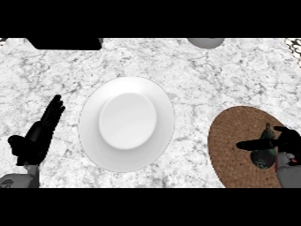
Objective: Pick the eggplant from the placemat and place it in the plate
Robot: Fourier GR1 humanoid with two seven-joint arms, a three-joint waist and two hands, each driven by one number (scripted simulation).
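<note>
1. Head view: the eggplant (264, 158) is lying on the placemat (234, 132), near right of the plate (87, 119). It is probably handling as light, firm and slippery, so its thick middle is suiting a grasp best.
2. The right hand (291, 143) is curling thumb and fingers round that middle, while the left hand (39, 134) is resting released at left.

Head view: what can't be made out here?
- Dark eggplant: partly hidden by one digit of the right hand; lifted or not, unclear.
- Round brown woven placemat: lower right hidden by grey forearm.
- Black slab, grey rounded object: cut off by top edge.
</note>
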